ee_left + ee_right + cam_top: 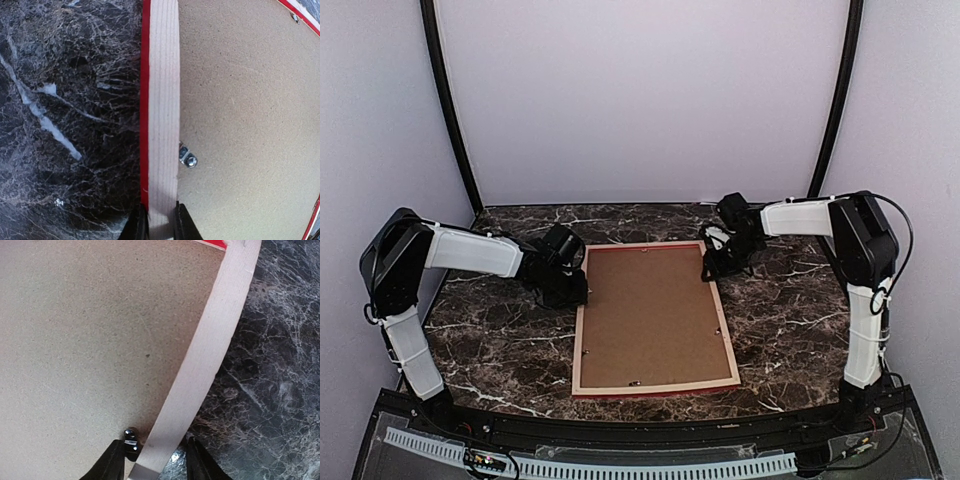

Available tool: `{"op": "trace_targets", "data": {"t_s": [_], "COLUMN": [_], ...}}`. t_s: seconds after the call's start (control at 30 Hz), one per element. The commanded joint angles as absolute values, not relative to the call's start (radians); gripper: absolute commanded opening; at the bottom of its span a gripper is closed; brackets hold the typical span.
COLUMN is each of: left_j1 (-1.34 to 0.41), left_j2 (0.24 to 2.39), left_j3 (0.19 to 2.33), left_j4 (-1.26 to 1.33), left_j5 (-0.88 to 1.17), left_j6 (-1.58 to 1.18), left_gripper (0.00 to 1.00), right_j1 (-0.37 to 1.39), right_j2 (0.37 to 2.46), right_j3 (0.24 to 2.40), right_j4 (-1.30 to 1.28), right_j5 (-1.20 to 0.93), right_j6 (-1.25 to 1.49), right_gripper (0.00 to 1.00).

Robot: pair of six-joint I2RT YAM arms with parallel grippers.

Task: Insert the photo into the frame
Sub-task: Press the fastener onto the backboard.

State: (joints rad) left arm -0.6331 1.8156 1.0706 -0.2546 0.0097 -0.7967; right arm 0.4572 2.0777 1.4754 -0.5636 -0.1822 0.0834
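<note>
Frame (655, 387) face-down on tabletop (790, 320).
Left tool (161, 214) clamps its 10 o'clock rail; right tool (155, 450), apart, straddles 2 o'clock rail.

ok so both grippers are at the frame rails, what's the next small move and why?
Probably close the right gripper on the frame rail. Its fingers straddle the rail with gaps either side, while the left gripper looks pinched on its rail. The backing board is in, so lifting with one grip would likely twist the frame.
</note>
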Motion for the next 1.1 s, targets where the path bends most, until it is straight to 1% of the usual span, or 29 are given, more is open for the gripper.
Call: {"op": "trace_targets", "data": {"t_s": [0.0,0.27,0.5,0.63,0.73,0.8,0.87,0.97,1.07], "left_j1": [-0.641,-0.641,-0.641,-0.640,-0.640,-0.641,-0.641,-0.641,-0.641], "left_j2": [1.835,1.829,1.823,1.820,1.819,1.818,1.816,1.813,1.808], "left_j3": [1.044,1.035,1.024,1.019,1.017,1.016,1.014,1.012,1.010], "left_j4": [-0.285,-0.279,-0.271,-0.266,-0.264,-0.263,-0.264,-0.264,-0.262], "left_j5": [0.100,0.103,0.107,0.111,0.114,0.114,0.114,0.114,0.113], "left_j6": [-0.842,-0.839,-0.837,-0.835,-0.834,-0.833,-0.832,-0.830,-0.831], "left_gripper": [0.00,0.00,0.00,0.00,0.00,0.00,0.00,0.00,0.00], "right_j1": [0.462,0.462,0.459,0.459,0.455,0.448,0.443,0.437,0.434], "right_j2": [2.111,2.123,2.121,2.115,2.113,2.110,2.102,2.088,2.081], "right_j3": [1.500,1.508,1.509,1.503,1.502,1.499,1.493,1.479,1.468], "right_j4": [-0.548,-0.546,-0.542,-0.528,-0.514,-0.501,-0.478,-0.452,-0.442], "right_j5": [-0.157,-0.149,-0.149,-0.156,-0.174,-0.209,-0.253,-0.311,-0.334], "right_j6": [0.080,0.068,0.037,0.022,0.018,0.024,0.045,0.074,0.096], "right_gripper": [0.39,0.30,0.25,0.19,0.18,0.21,0.28,0.40,0.49]}}
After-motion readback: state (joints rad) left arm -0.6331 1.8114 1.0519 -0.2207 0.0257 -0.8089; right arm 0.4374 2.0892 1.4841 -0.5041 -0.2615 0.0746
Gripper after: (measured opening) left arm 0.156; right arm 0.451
